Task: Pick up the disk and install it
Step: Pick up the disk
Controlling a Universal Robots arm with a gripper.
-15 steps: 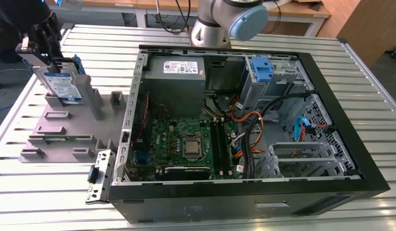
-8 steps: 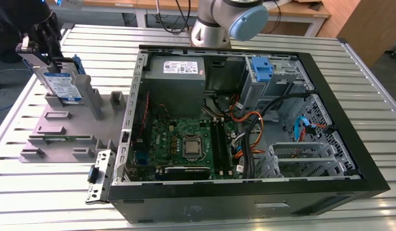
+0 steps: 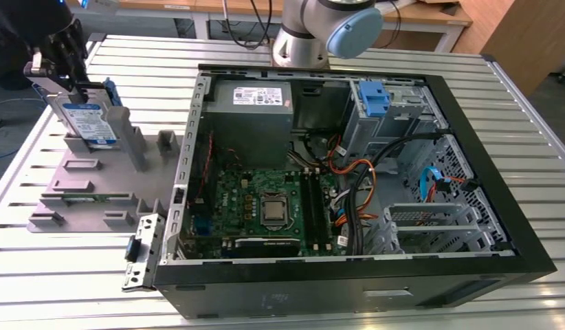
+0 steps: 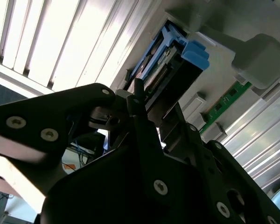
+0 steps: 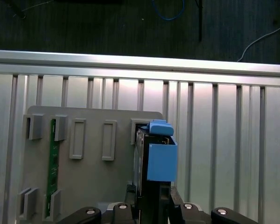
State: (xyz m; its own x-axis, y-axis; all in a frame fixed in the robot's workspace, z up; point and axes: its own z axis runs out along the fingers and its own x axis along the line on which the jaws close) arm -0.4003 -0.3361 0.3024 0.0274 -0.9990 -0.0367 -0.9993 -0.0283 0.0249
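Observation:
The disk (image 3: 88, 122), a silver drive with a white-and-blue label and a blue carrier frame, stands on edge in a slot of the grey fixture plate (image 3: 99, 189) at the exterior view's left. My gripper (image 3: 74, 89) comes down on its upper edge from above. In the first wrist view the disk (image 5: 155, 154) rises between my gripper's (image 5: 154, 193) two fingers, which sit against its sides. The second wrist view shows the black fingers (image 4: 137, 100) pressed along the disk (image 4: 170, 70).
The open computer case (image 3: 530, 261) lies at the exterior view's right, holding a motherboard (image 3: 264, 206), a grey power supply (image 3: 250, 103), cables and a drive bay with a blue latch (image 3: 376, 100). A green memory stick (image 5: 52, 163) sits in the fixture plate. The arm's base (image 3: 324, 31) stands behind the case.

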